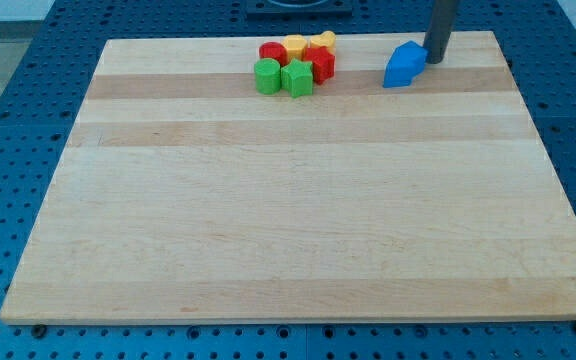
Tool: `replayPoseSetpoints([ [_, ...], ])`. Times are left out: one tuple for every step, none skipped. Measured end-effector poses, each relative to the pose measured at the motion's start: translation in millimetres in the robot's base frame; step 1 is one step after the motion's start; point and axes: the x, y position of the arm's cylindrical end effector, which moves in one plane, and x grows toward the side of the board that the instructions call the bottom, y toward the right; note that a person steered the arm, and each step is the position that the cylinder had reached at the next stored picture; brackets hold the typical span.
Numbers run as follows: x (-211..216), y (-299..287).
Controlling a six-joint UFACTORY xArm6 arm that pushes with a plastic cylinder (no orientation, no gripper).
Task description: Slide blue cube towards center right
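The blue cube (404,65) sits on the wooden board (298,200) near the view's top right. My tip (434,61) is just to the right of the blue cube, touching or almost touching its upper right side. The dark rod rises from there out of the view's top.
A tight cluster of blocks lies at the view's top centre: two green blocks (267,75) (296,78), two red blocks (272,52) (321,65) and two yellow blocks (295,46) (323,41). The board rests on a blue perforated table (28,120).
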Motion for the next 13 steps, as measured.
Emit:
replayPoseSetpoints([
  [2.9, -16.3],
  [14.3, -27.0],
  [27.8, -27.0],
  [28.0, -23.2],
  [24.1, -20.1],
  [-0.8, -20.0],
  [-16.7, -35.1],
  [-15.5, -59.9],
  [-4.9, -65.0],
  [6.2, -65.0],
  [27.6, -65.0],
  [53.7, -65.0],
  [79.6, -65.0],
])
